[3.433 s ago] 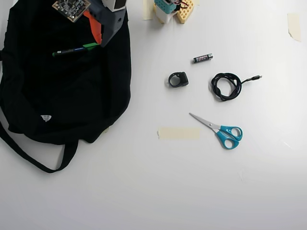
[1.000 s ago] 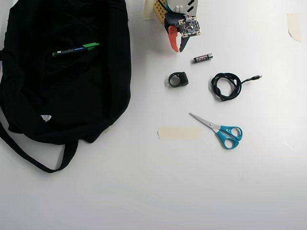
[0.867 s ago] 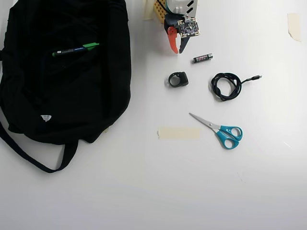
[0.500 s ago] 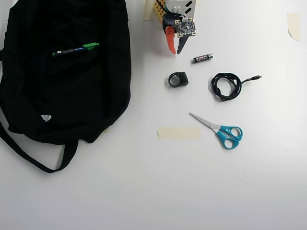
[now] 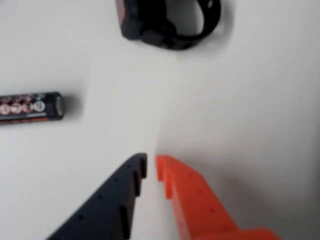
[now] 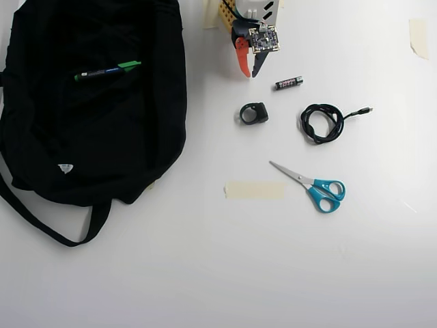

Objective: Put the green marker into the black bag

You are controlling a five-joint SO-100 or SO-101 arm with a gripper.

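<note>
The large black bag [image 6: 95, 123] looked like soft matt cloth. The smooth white desk [image 6: 225, 266] had a faint sheen. The teal-handled scissors [image 6: 311, 185] showed plastic grips and bright metal blades.

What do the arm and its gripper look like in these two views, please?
The gripper has two flat, tapering fingers: one black, one bright orange, each with small round holes along it. In the overhead view a small square circuit board with exposed components sits on the wrist, thin wires run behind it, and the arm's body is white and pale yellow.
</note>
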